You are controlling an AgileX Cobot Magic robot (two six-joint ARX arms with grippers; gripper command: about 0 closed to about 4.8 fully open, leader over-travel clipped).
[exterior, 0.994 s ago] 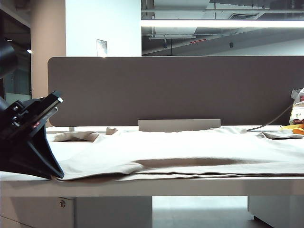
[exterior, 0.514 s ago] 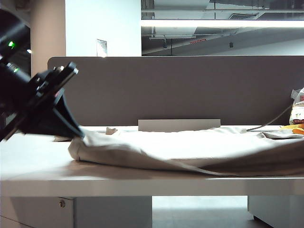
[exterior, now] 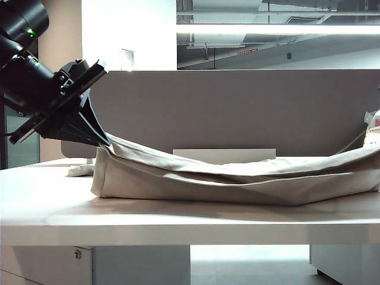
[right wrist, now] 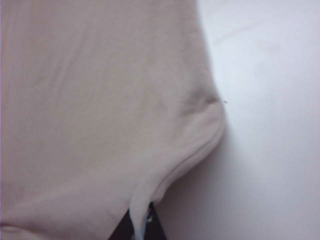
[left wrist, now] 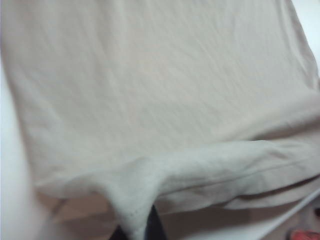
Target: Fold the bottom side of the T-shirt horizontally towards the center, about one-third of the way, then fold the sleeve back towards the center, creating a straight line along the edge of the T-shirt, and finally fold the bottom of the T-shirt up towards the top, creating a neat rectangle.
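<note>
At the left of the desk, the left gripper was clamped on a lifted edge of the T-shirt, which draped across the desk, while the right gripper pinched its cloth, seen only by wrist camera.

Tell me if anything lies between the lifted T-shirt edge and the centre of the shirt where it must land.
Nothing visible does. The left end effector and the right end effector are shut on the T-shirt, its near edge raised. Only the shirt's own cloth on the desk lies ahead.
</note>
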